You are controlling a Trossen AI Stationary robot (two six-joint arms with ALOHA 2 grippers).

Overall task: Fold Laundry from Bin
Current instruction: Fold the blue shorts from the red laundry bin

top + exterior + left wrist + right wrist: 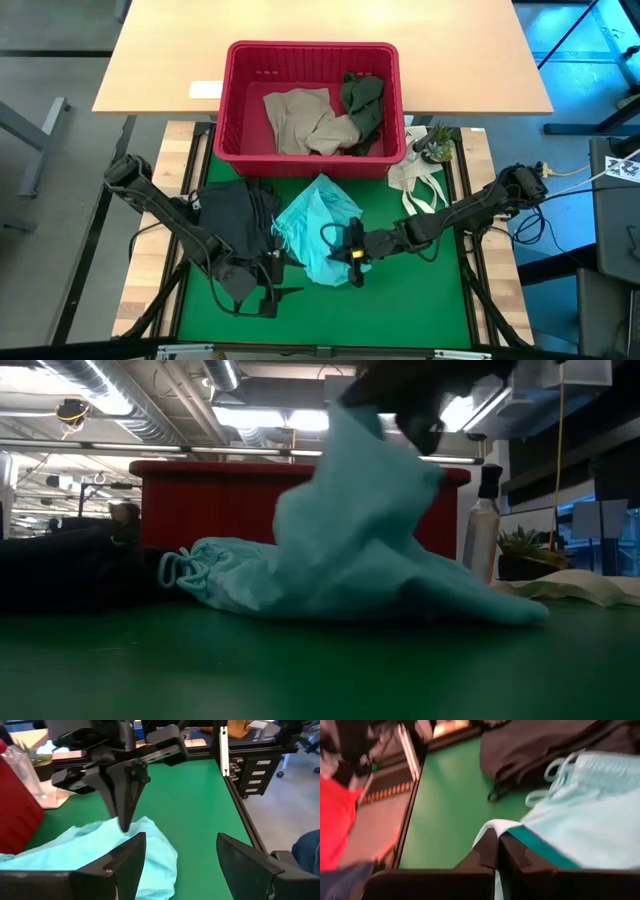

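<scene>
1. Red bin (pixel 245 140) at bench's (pixel 420 310) far edge, holding beige and olive garments.
2. Teal garment (pixel 320 235) mid-bench, beside black garment (pixel 235 220).
3. Right gripper (pixel 357 268) pinched shut on teal garment's edge.
4. Left gripper (pixel 268 295) nearby, part open, empty.

Bare green mat (pixel 400 300) ahead; teal garment (pixel 318 240), seemingly bunched, blocks centre.

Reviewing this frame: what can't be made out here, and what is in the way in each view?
- Low view: the bin's contents are hidden by its own red wall, and the lifted teal garment covers its middle.
- Low view: the right pincer is dark, and the picture's top edge cuts off its arm.
- Right wrist view: the black garment is blurred.
- High view: the white cloth bag is partly behind the right arm.
</scene>
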